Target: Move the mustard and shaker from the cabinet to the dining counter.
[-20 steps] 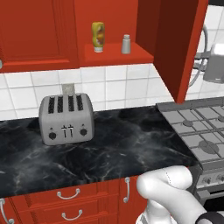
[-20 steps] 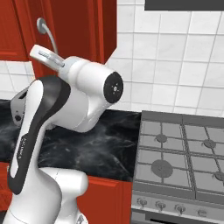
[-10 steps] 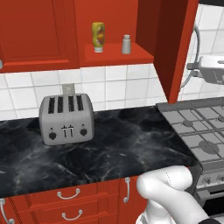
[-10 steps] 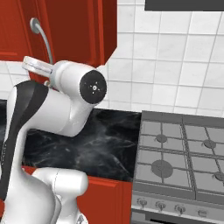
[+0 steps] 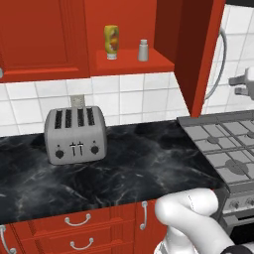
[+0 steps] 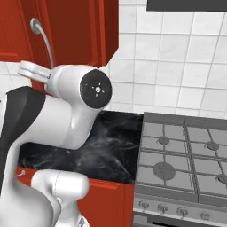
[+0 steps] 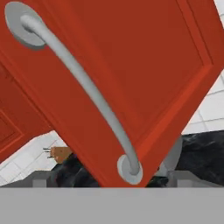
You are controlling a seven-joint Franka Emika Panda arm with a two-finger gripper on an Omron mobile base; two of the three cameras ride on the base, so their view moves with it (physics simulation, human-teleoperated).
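Standing wide open and holding nothing, the gripper (image 5: pixel 237 85) sits at the right edge of the left base view, just beside the silver handle (image 5: pixel 218 64) of the swung-open cabinet door (image 5: pixel 198 49) but apart from it. In the hand view that handle (image 7: pixel 83 83) runs slantwise across the red door panel (image 7: pixel 144 61), close ahead of the hand.

Inside the cabinet (image 5: pixel 134 62), the mustard (image 5: pixel 111 41) and the shaker (image 5: pixel 143 50) stand upright on the shelf, near each other but not touching, the shaker to the right. Both are well apart from the gripper, up and to its left, with the open door between them.

Below on the black counter (image 5: pixel 139 168) sits a toaster (image 5: pixel 74 134).

A second ago the jaws were about half closed; they have since spread fully. The door has swung slightly back toward closed, and the gripper has drawn back from the handle.
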